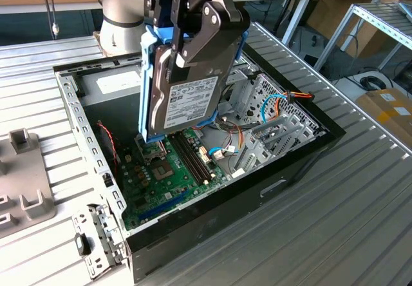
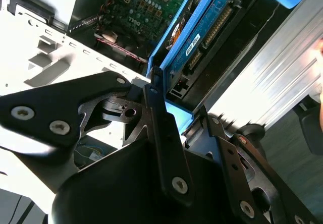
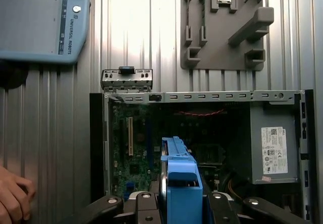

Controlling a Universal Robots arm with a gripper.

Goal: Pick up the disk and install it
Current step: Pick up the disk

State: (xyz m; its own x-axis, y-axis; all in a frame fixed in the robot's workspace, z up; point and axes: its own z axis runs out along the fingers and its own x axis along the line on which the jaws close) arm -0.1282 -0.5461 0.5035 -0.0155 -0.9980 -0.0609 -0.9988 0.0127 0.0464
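The hand [image 1: 188,47] pinches the disk [image 1: 188,99] at its top edge, hanging it upright above the open computer case [image 1: 80,122], likely to clear the walls.

Our arm [image 1: 122,6] stands near the table's [image 1: 360,189] far edge in the exterior view, and our wrist reaches down from above. Our gripper [image 1: 187,51] points downward, its black fingers [image 1: 206,28] clamped on the two flat faces of the disk [image 1: 190,99]. We grip it by its upper end and hold it upright, slightly tilted.
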